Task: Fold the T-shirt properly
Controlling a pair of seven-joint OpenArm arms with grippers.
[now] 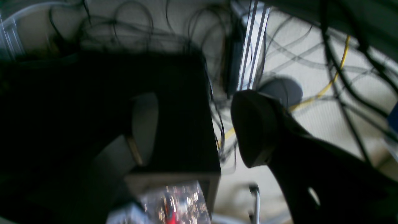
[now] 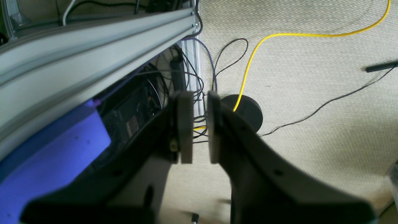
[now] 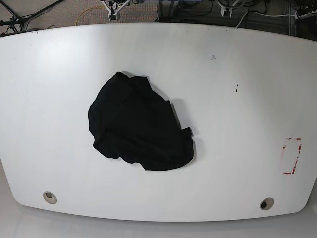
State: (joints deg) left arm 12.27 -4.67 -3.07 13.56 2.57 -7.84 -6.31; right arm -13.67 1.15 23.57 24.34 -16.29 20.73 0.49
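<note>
The black T-shirt (image 3: 138,126) lies crumpled in a rounded heap on the white table (image 3: 237,74), a little left of centre in the base view. The tips of both grippers show at the top edge of that view. In the left wrist view my left gripper (image 1: 199,127) hangs off the table above the floor, blurred, its fingers (image 1: 252,127) wide apart and empty. In the right wrist view my right gripper (image 2: 199,130) also hangs over the floor beside the table frame. Its pads (image 2: 185,124) are nearly together, with only a narrow slit and nothing between them.
A red-marked rectangle (image 3: 292,156) sits near the table's right edge, and two round holes (image 3: 49,197) (image 3: 266,204) near its front edge. Below the grippers are carpet, an aluminium frame rail (image 2: 93,46), a yellow cable (image 2: 279,35), black cables and a round black foot (image 2: 248,112).
</note>
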